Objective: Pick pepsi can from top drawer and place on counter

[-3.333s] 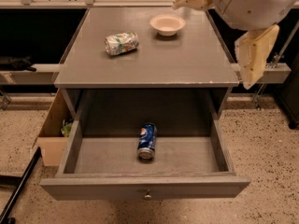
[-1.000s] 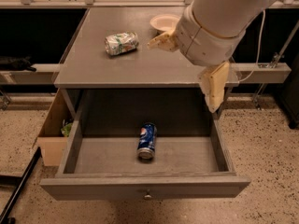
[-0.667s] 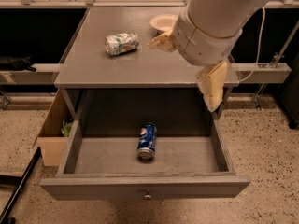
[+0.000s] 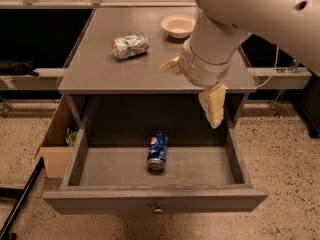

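**Drawer open, can lying inside, gripper over the front edge**

The big white arm [image 4: 260, 9] fills the upper right and runs out of the shot, and its wrist hides part of the right side of the grey tabletop [image 4: 100, 69]. Below, the top drawer [image 4: 200, 201] stands pulled out, small knob [image 4: 158, 210] at the middle of its front. A cardboard box [image 4: 56, 154] sits on the floor to the left, half hidden by the drawer's side; something green inside it is hard to make out. On the tabletop are a pale bowl [image 4: 178, 26] at the back and a dented green-and-white can [image 4: 130, 46] on its side. The pepsi can [image 4: 157, 151] lies on its side on the drawer floor, near the middle. The gripper [image 4: 194, 86] hangs at the tabletop's front right edge, well above that can, its tan fingers [image 4: 215, 104] spread wide: one points down over the drawer, and only the tip of the other shows past the wrist.
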Controlling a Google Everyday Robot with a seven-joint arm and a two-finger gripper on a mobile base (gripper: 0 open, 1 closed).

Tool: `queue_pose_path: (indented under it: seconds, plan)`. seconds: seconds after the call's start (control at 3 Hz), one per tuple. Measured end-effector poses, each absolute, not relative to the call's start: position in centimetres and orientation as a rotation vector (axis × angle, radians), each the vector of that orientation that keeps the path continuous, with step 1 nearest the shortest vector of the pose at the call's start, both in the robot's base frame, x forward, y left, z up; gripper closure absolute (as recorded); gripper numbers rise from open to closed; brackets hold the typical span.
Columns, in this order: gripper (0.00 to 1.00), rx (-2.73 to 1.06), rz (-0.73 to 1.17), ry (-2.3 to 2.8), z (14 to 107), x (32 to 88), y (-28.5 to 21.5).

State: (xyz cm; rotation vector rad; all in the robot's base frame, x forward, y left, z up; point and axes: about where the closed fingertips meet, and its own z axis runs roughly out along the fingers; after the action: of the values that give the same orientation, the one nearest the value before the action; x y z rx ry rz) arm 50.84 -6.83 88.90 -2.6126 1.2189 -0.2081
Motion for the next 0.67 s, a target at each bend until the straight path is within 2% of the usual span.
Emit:
queue_pose_path:
  seconds: [0.67]
  plan:
    - [0.0,-2.627,-0.221,1.088,88.8,50.9,-7.3]
